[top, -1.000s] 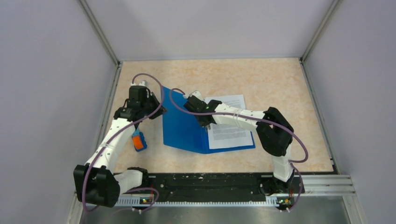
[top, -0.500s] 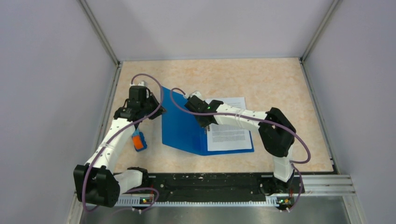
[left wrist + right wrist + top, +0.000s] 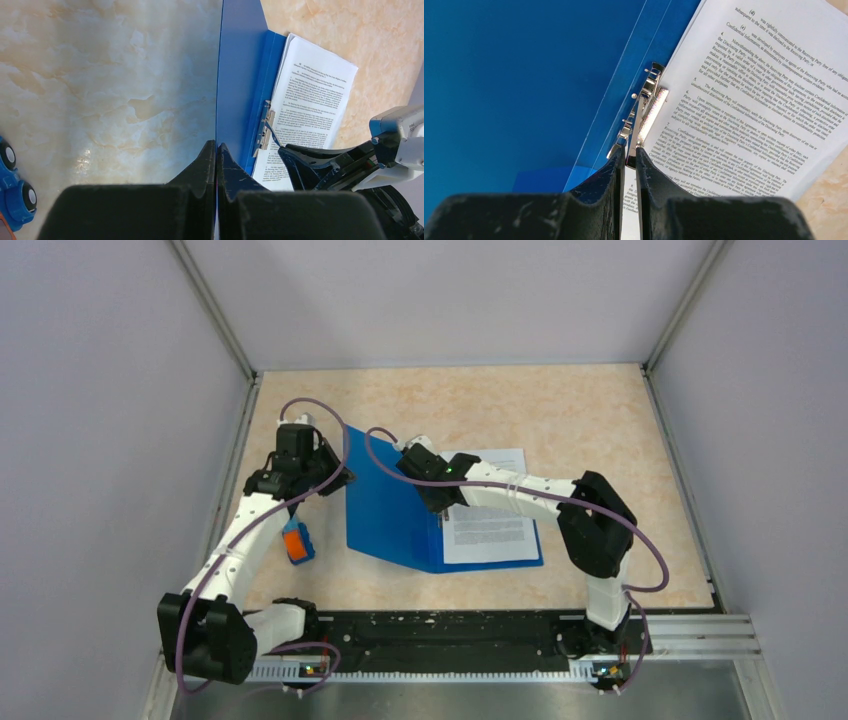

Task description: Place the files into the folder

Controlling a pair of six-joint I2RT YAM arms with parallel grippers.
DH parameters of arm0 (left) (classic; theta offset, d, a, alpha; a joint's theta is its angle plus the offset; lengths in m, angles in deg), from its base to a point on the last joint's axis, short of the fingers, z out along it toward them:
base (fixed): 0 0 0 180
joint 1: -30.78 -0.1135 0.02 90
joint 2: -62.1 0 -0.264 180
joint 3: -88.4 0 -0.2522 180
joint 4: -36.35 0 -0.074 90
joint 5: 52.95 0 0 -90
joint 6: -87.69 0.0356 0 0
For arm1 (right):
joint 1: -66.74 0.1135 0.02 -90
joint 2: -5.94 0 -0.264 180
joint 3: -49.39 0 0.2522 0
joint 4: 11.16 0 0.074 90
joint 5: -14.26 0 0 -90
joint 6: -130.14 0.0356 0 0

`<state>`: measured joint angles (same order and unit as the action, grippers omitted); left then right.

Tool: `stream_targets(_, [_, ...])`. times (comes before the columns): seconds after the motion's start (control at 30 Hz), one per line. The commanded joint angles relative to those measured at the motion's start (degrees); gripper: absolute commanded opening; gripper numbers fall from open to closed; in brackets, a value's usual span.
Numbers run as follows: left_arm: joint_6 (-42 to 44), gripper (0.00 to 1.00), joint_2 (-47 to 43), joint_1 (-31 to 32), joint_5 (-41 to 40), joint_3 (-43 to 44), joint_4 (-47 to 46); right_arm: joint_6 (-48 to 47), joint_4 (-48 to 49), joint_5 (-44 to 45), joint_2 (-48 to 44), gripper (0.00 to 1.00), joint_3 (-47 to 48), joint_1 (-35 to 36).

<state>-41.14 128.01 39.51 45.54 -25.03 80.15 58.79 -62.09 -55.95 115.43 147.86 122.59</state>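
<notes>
a: where do we find the folder (image 3: 392,512)?
b: it lies open near the middle of the desk (image 3: 570,410), its back half flat and its front cover tilted up on the left side
a: and what holds that cover up?
b: our left gripper (image 3: 216,146). in the left wrist view its two fingers are pressed together with the thin blue edge of the cover running straight between them, so we call it closed on the folder
a: where are the files (image 3: 497,530)?
b: on the flat back half, print side up, their left edge right against the metal clip (image 3: 650,92) at the spine. we see a blue margin along their near and right sides; at the far end the white reaches past what blue we can make out
a: what about our right gripper (image 3: 628,151)?
b: it points down at the clip. the jaws stand only a sliver apart and the clip's thin raised lever pokes into that slit. whether the fingers press on the lever or merely flank it, we cannot tell
a: anything else on the desk?
b: a small orange-and-blue toy car to the left of the folder, near our left arm, touching neither gripper
</notes>
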Motion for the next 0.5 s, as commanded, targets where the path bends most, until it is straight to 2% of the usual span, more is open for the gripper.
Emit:
stream_targets(0.0, [-0.11,0.00,-0.61,-0.12,-2.33,-0.26,-2.97,0.39,-1.63,-0.18,-3.42,0.14,0.83,0.81])
stream_targets(0.23, [-0.27,0.00,-0.77,-0.12,-2.37,-0.43,-3.10,0.48,-1.84,-0.41,-3.28,0.13,0.68,0.95])
stream_targets(0.47, [-0.26,0.00,-0.40,-0.12,-3.19,-0.90,-3.14,1.58,-1.85,-1.72,-3.65,0.03,-1.06,1.56])
